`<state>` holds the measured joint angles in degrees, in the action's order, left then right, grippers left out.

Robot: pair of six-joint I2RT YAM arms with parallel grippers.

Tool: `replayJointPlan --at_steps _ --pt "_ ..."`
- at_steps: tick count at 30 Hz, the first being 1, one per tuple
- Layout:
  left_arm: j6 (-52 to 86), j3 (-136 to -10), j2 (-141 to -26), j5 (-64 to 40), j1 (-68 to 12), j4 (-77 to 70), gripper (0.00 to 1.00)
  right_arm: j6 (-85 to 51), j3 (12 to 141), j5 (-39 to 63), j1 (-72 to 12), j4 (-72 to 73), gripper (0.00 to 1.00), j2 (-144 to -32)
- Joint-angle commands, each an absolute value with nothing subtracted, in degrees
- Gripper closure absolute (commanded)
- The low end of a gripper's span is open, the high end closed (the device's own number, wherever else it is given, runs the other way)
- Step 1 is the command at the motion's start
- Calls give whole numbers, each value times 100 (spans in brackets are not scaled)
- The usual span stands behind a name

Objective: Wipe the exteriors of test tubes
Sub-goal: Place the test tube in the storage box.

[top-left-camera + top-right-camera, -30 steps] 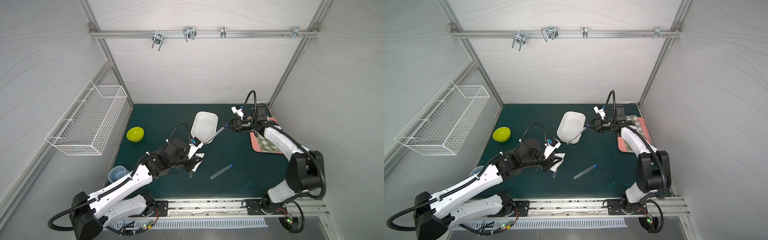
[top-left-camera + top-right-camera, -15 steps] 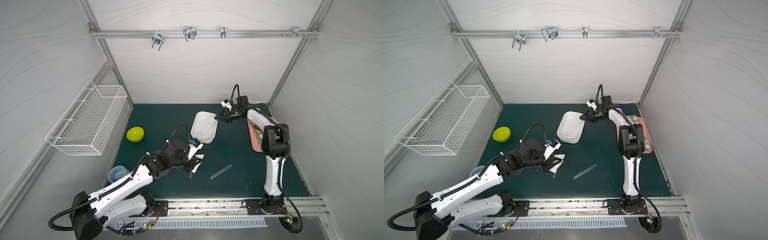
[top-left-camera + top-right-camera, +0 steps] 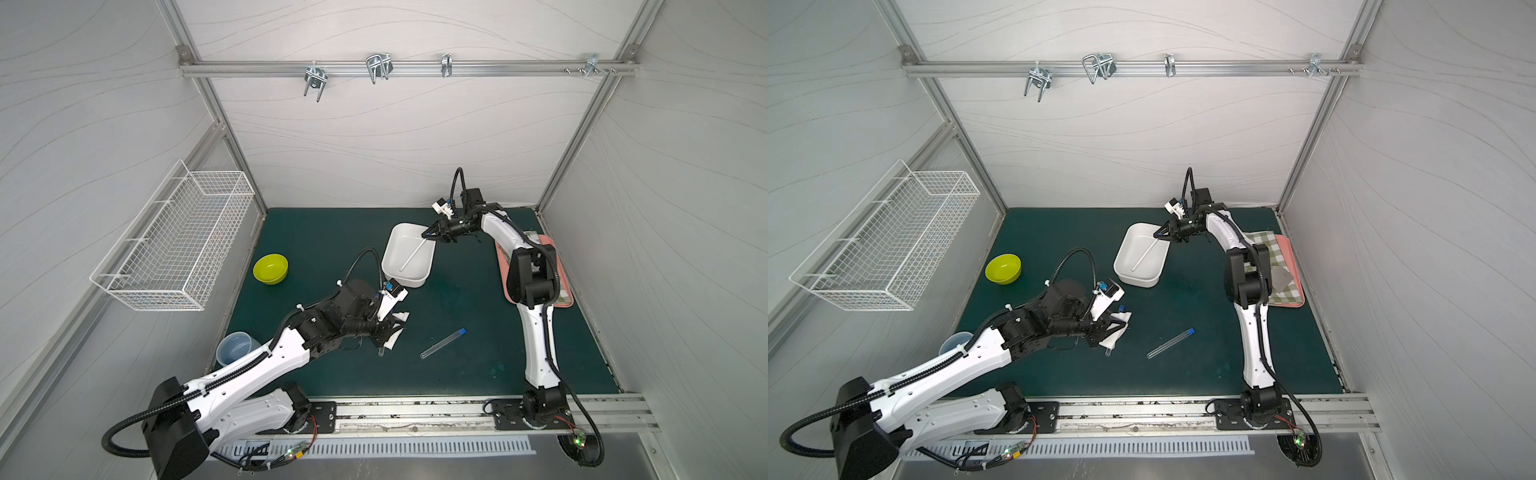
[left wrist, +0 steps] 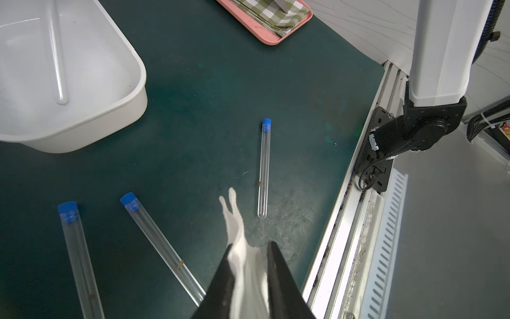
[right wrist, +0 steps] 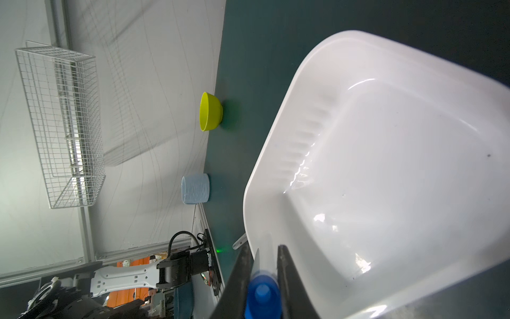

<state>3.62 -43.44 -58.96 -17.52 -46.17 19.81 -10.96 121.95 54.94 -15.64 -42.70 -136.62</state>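
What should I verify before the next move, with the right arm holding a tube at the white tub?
1. Grip of the right end effector on the capped end of the held tube: ok, shut on it.
2. Rounded end inside the white tub: ok, tilted down into it.
3. Grip of the left end effector on the white cloth: ok.
4. Cloth against the held tube: not ok, they are apart across the mat.
5. The three other tubes lying on the mat: ok.
6. Held tube's surface clean: cannot tell.
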Motion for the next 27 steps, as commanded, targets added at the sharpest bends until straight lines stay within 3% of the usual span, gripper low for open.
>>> replayJointPlan --at_steps 1,10,27 --pt "396 -4394 -5906 -1845 -4588 1751 78 -1002 12437 5201 -1647 -4626 91 -13908" --pt "427 -4386 -5872 -1855 -4592 1741 78 -1085 13032 4772 -1832 -4948 85 -14342" --pt "422 -4408 -5796 -1816 -4593 1802 78 -1414 13087 4488 -1922 -4673 63 -14510"
